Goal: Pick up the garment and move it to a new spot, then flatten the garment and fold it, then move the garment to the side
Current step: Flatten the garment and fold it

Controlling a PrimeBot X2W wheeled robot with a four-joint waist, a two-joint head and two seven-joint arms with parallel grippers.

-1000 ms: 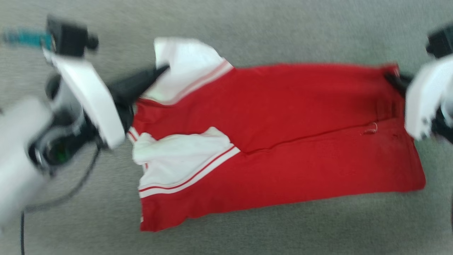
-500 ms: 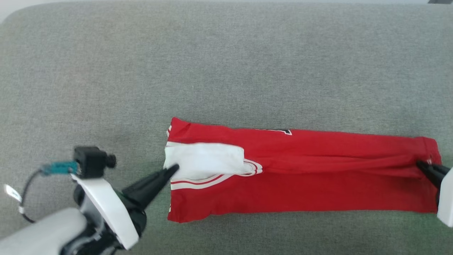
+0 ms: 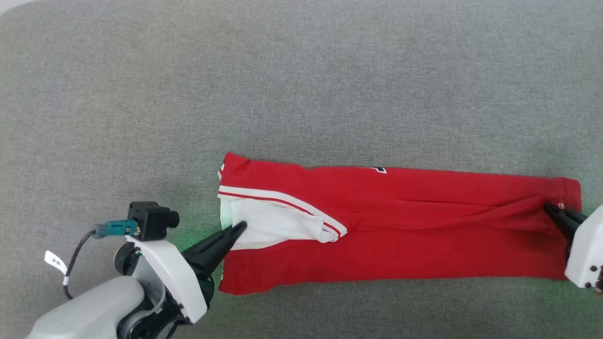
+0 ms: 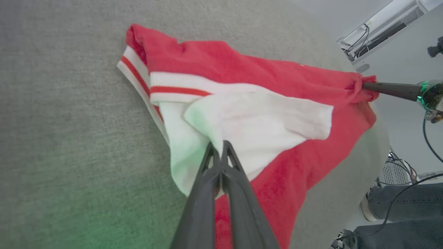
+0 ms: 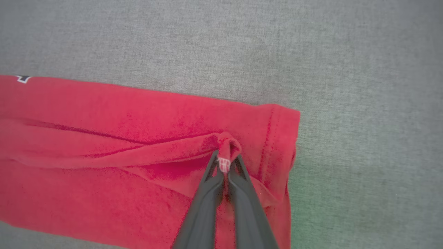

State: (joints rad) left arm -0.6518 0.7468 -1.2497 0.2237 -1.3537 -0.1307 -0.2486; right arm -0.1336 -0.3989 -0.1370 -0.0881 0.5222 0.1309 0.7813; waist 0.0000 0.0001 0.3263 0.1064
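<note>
A: Status?
B: Lengthwise fold just landed. Garment [image 3: 400,245] lies as a strip on the worktop [image 3: 330,84]. Left pincer [image 3: 240,227] clamped on sleeve [image 3: 273,226], right pincer [image 3: 549,208] on hem [image 3: 567,190]. Release looks next.

Garment [image 3: 400,249]: print folded under; a white-outlined corner [image 3: 380,170] at its far edge, possibly lettering. Right arm [image 3: 584,254] beside its hem, cropped.

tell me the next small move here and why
Probably open the left gripper and right gripper and let go. The garment lies on the grey surface as a long folded band, the left shut on its white sleeve, the right pinching the hem end. A raised crease runs to the right pinch, so releasing should let it settle flat.
</note>
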